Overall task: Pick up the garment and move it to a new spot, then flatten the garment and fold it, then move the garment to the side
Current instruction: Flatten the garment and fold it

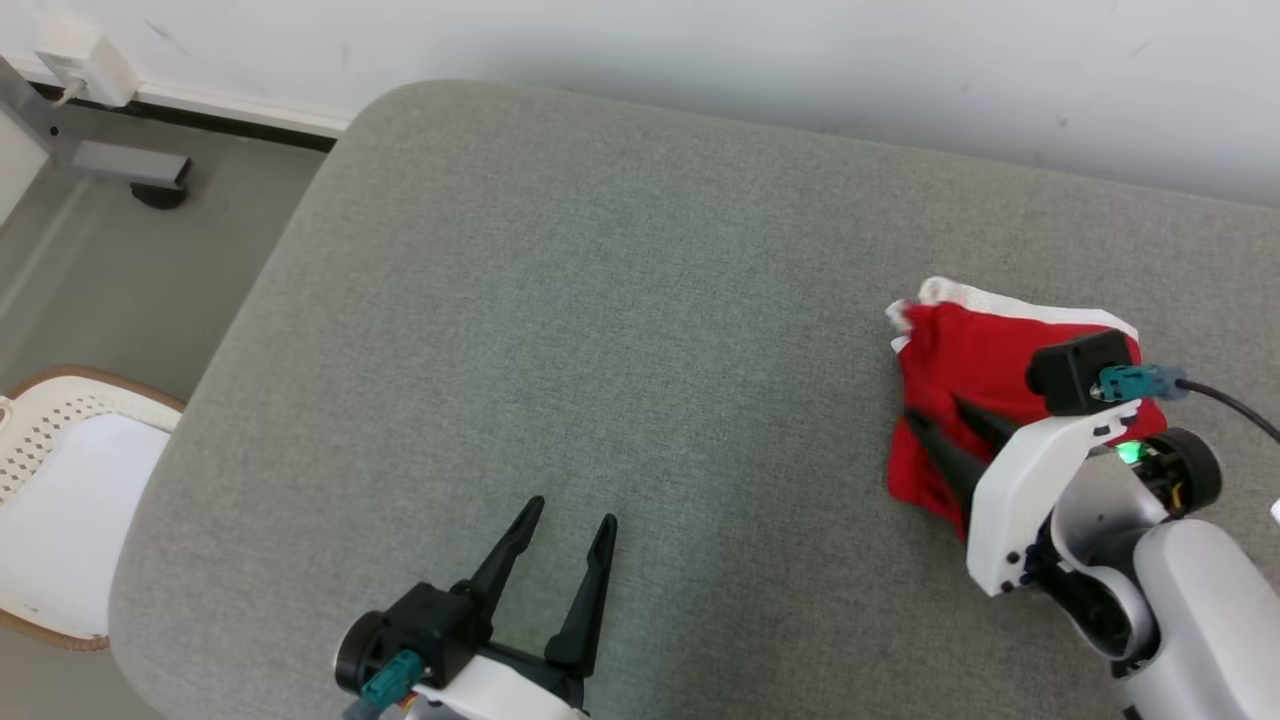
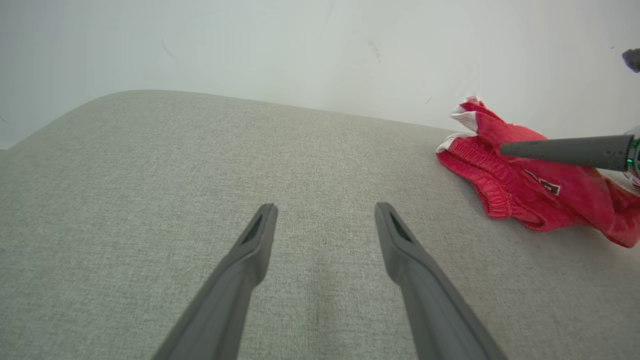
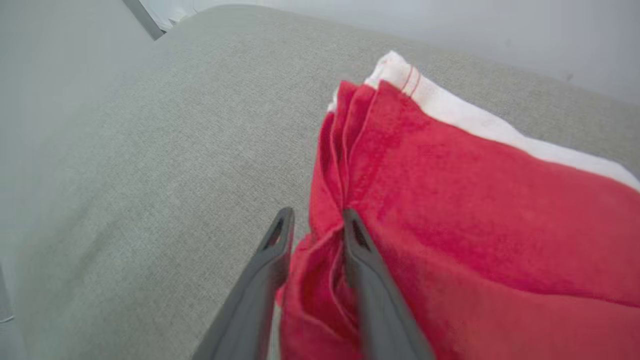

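my right claw point(image 1: 932, 412) was down on the red garment point(image 1: 960, 350), out at three o'clock on the grey cushion point(image 1: 600, 300). and look at that: its fingers stood narrowly apart with a ridge of red cloth between them, seen close from the right wrist; whether they pinched it or merely straddled it, i could not tell. the garment lay bunched in folds on the cushion, white trim along its twelve o'clock side. my left claw point(image 1: 571, 512) was at six o'clock, jaws wide, nothing between them, well apart from the garment, which lay off toward its two o'clock.
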### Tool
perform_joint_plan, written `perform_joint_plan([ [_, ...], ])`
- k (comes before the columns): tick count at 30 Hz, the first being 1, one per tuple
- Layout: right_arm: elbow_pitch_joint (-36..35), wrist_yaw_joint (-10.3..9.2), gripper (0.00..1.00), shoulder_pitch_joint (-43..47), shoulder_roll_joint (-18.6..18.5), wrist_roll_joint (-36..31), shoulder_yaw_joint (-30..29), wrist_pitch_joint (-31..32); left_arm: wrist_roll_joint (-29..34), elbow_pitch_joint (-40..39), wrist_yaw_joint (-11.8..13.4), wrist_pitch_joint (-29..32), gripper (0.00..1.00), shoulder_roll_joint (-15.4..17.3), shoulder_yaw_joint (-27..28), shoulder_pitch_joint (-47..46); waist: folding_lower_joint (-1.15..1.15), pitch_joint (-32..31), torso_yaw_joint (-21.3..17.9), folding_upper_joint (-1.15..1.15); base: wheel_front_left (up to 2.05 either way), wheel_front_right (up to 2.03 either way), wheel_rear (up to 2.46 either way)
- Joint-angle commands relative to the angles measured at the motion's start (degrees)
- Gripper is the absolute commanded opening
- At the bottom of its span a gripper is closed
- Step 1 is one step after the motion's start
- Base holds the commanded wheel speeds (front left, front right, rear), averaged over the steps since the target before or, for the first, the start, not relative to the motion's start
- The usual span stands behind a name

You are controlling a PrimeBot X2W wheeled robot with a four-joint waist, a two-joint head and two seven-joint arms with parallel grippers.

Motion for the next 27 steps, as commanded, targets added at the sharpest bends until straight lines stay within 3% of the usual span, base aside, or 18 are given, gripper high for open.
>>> perform_joint_plan([
  [1, 0.15, 0.02, 1.00, 0.00, 0.81, 0.34, 0.34, -0.98, 0.08, 0.27, 0.05, 0.01, 1.00, 0.15, 0.15, 0.57, 0.00, -0.34, -0.18, 0.00, 0.00, 0.00, 0.00],
  [8, -2.14, 0.02, 1.00, 3.09, 3.40, 2.06, 1.44, -6.42, 0.93, 0.97, 0.07, 0.01, 1.00, 0.15, 1.05, 1.82, 0.00, -2.91, -1.22, 0.00, 0.00, 0.00, 0.00],
  [14, -5.62, 0.02, 1.00, 7.36, 2.07, -1.36, 0.42, -13.37, 1.82, 0.63, 0.42, 0.01, 1.00, 0.15, 2.85, 3.70, 0.00, -5.49, -3.47, 0.00, 0.00, 0.00, 0.00],
  [24, -6.21, 0.02, 1.00, 16.90, -0.25, -12.26, -9.63, -26.52, 3.22, -1.72, 0.98, 0.01, 1.00, 0.35, 7.07, 8.78, 0.00, -10.08, -8.47, 0.00, 0.00, 0.00, 0.00],
  [27, -5.88, 0.02, 1.00, 19.97, 1.02, -15.07, -14.12, -30.03, 3.56, -2.47, 1.19, 0.01, 1.00, 0.32, 8.03, 10.48, 0.00, -11.18, -9.41, 0.00, 0.00, 0.00, 0.00],
])
